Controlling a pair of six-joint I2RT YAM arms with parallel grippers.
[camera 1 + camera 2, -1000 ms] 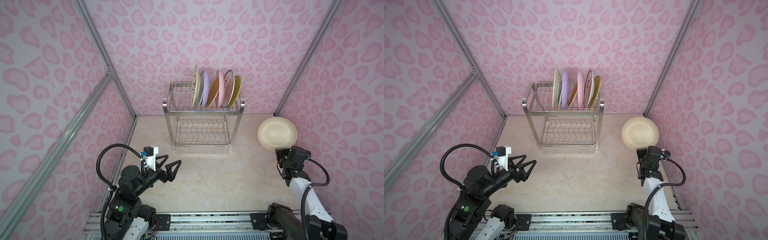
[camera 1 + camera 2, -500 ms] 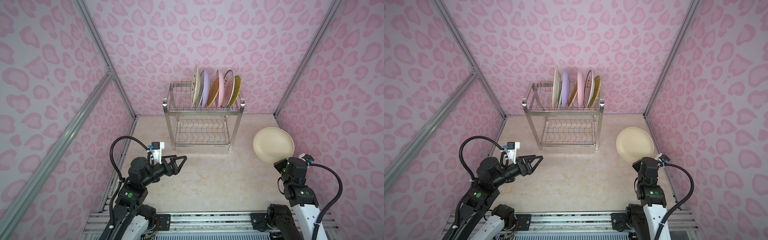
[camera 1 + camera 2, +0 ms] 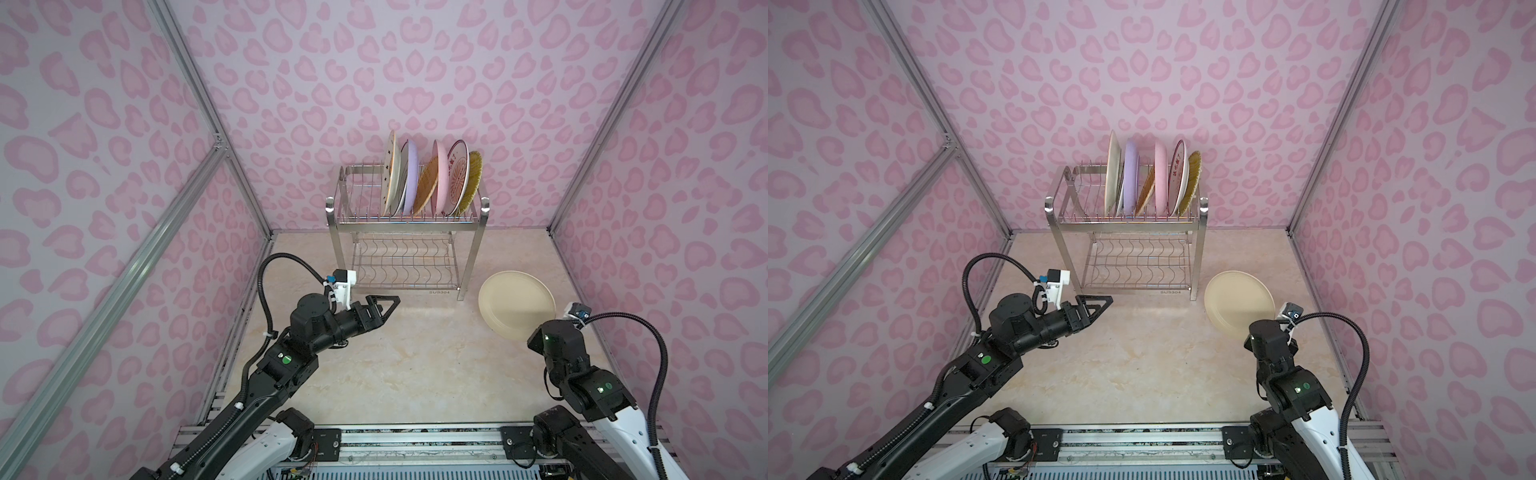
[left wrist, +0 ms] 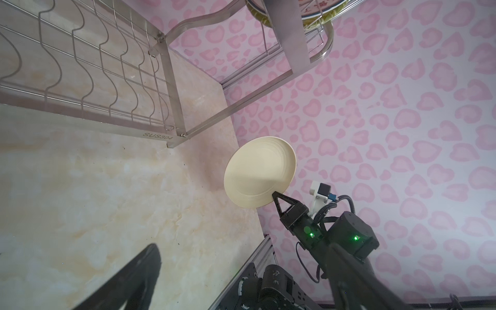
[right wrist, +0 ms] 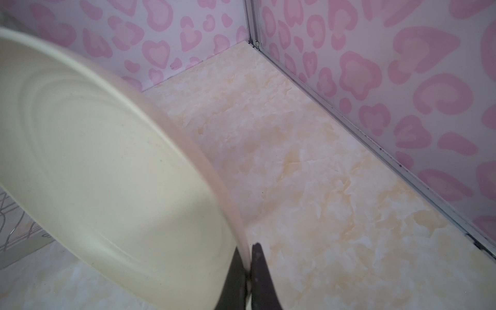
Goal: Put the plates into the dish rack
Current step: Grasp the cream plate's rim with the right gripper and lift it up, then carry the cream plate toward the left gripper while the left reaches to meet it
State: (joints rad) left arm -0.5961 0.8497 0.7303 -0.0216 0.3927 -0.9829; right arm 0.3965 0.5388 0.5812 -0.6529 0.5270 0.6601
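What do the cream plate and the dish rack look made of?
The cream plate: matte, finely speckled, moulded rings, thin rim; probably melamine or fibre composite, ceramic possible. The dish rack: bright polished stainless-steel wire and strip, stamped SUS304 on the bottom rail.

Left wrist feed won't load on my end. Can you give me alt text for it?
The right gripper, jaws shut on the rim, holds the plain cream plate tilted above the marble table, near a front leg of the dish rack. The rack's wavy lower shelf looks bare; pink heart-patterned wall behind.
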